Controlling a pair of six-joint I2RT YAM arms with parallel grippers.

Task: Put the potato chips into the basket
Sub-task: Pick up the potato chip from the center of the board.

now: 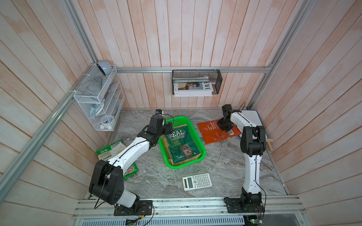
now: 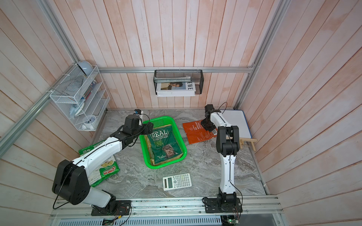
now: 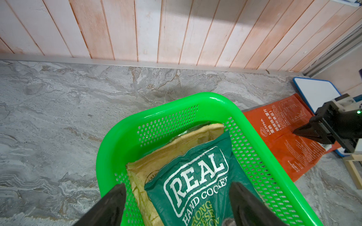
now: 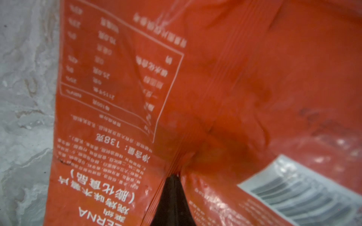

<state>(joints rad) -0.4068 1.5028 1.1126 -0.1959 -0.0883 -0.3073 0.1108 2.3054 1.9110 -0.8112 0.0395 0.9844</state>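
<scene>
The grey marble table [image 1: 225, 166] carries the basket [image 1: 177, 166] at centre, with the calculator [image 1: 197, 181] nearer the arm bases. The orange bag [image 1: 213, 133] lies right of the basket. The Chuba bag [image 1: 131, 171] and a green bag [image 1: 107, 150] lie at the left edge, and a whiteboard [image 1: 252, 117] and wooden stand [image 1: 270, 143] at the right edge.

The orange-red bag [image 4: 235, 78] carries white print, with a white-lined table at the upper left of the frame and a white patch of dark grey bars at the lower right. My right gripper [image 4: 172, 182] is black against it. The basket [image 3: 176, 105] is bright green, patterned with rows of small holes. The dark green bag [image 3: 195, 176] bears white "REAL" lettering; the tan-gold bag [image 3: 176, 148] is plain. The surface [image 3: 58, 117] is grey, veined like marble. The calculator [image 1: 197, 181] is white.
</scene>
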